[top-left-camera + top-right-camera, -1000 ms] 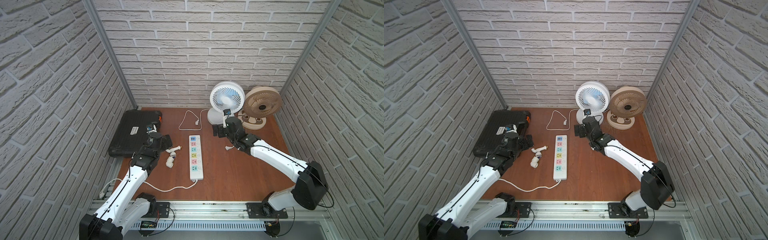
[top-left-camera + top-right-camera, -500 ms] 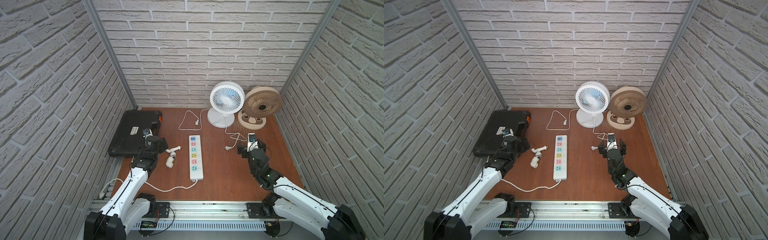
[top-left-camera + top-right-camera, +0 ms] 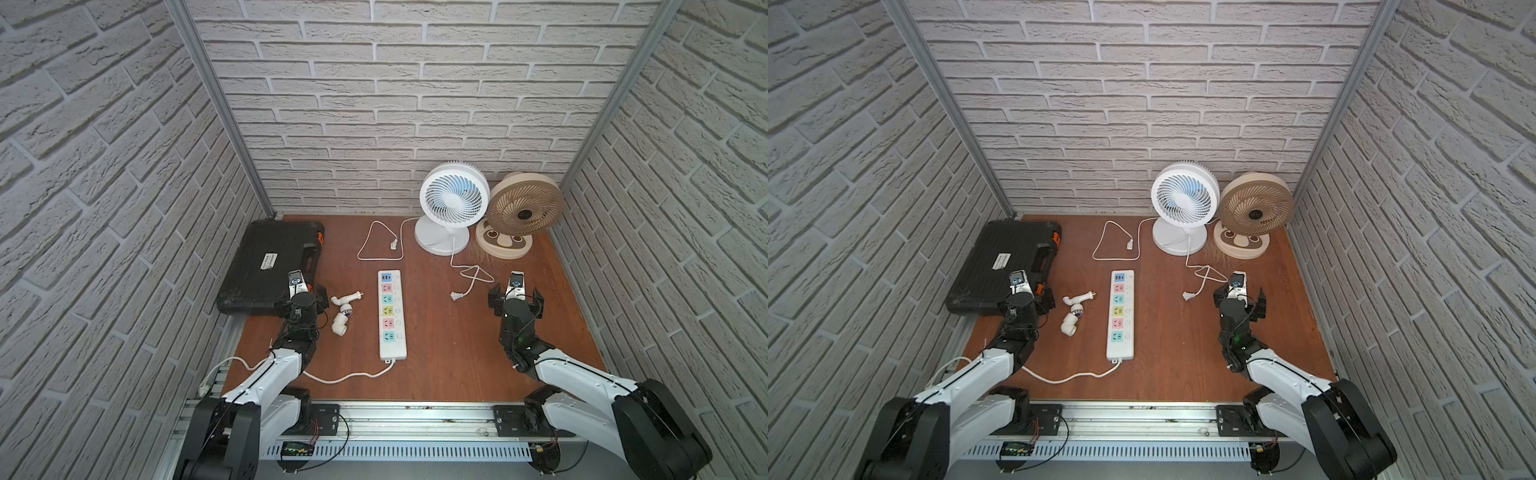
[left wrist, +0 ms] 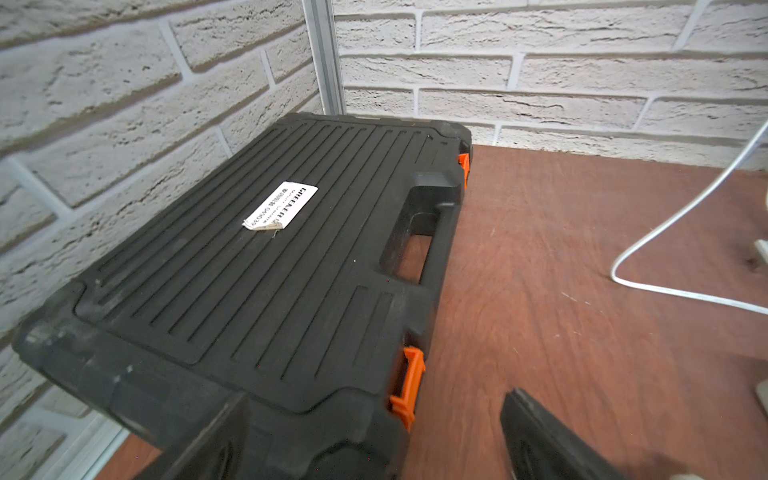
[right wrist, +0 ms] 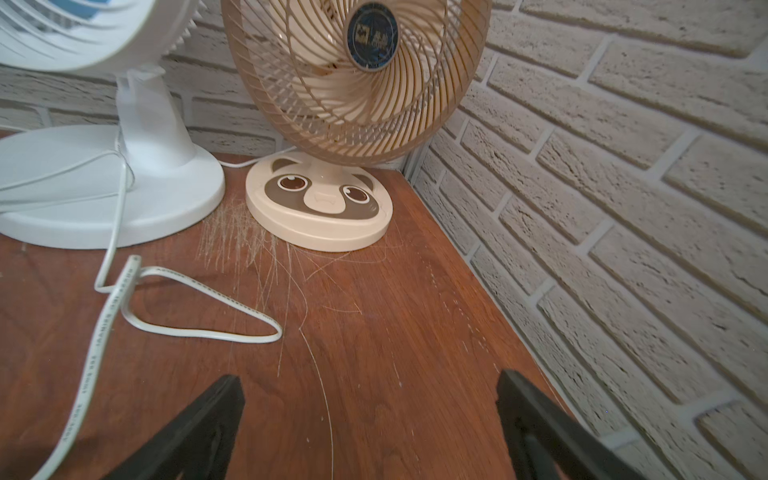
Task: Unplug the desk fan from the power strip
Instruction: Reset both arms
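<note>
The white power strip (image 3: 391, 314) (image 3: 1121, 316) lies lengthwise mid-table, and no plug sits in its pastel sockets. A white desk fan (image 3: 452, 205) (image 5: 104, 124) stands at the back. Its thin cord runs forward to a loose plug (image 3: 456, 296) (image 3: 1187, 296) lying on the wood right of the strip. My right gripper (image 3: 515, 291) (image 3: 1240, 297) (image 5: 369, 380) is open and empty, just right of that plug, facing the fans. My left gripper (image 3: 304, 297) (image 3: 1034, 297) (image 4: 374, 415) is open and empty at the near corner of the toolbox, left of the strip.
A black toolbox (image 3: 274, 259) (image 4: 270, 266) with orange latches fills the back left. A beige fan (image 3: 521, 210) (image 5: 353, 75) stands in the back right corner. A second looped cord (image 3: 376, 241) lies behind the strip. White pipe fittings (image 3: 343, 311) lie left of it.
My right arm has drawn back from the white fan's base to the near right of the table. The left arm pulled back slightly. The loose plug stayed put.
</note>
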`<state>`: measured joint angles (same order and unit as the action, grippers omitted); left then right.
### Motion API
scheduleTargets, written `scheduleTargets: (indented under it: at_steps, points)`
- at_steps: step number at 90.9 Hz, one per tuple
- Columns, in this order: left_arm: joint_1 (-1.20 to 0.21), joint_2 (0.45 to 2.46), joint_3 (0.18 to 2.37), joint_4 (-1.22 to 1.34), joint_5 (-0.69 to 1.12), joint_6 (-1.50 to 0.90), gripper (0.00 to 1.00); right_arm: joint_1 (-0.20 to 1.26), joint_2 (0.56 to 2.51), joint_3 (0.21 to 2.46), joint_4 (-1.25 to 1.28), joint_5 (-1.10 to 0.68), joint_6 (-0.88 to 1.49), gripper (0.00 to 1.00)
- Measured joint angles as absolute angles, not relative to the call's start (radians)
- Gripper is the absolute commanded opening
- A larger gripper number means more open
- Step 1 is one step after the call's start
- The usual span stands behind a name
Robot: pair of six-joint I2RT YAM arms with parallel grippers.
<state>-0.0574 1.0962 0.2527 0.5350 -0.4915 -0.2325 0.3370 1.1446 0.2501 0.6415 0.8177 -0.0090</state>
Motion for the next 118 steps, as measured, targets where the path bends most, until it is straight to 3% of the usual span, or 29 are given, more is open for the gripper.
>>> scheduleTargets:
  at_steps: [24,40,72,118]
  points:
    - [-0.012,1.35,0.312,0.678,-0.488,-0.133,0.98,0.284,1.39,0.27,0.84,0.768,-0.067,0.99]
    - [0.043,1.464,0.332,0.795,-0.356,-0.096,0.98,0.249,1.528,0.322,0.957,0.708,-0.105,0.98]
    - [0.062,1.542,0.367,0.881,-0.187,-0.04,0.98,0.04,1.522,0.397,0.87,0.395,-0.014,0.99]
    - [0.062,1.544,0.368,0.882,-0.172,-0.033,0.98,0.041,1.544,0.35,0.908,0.286,0.004,0.99]
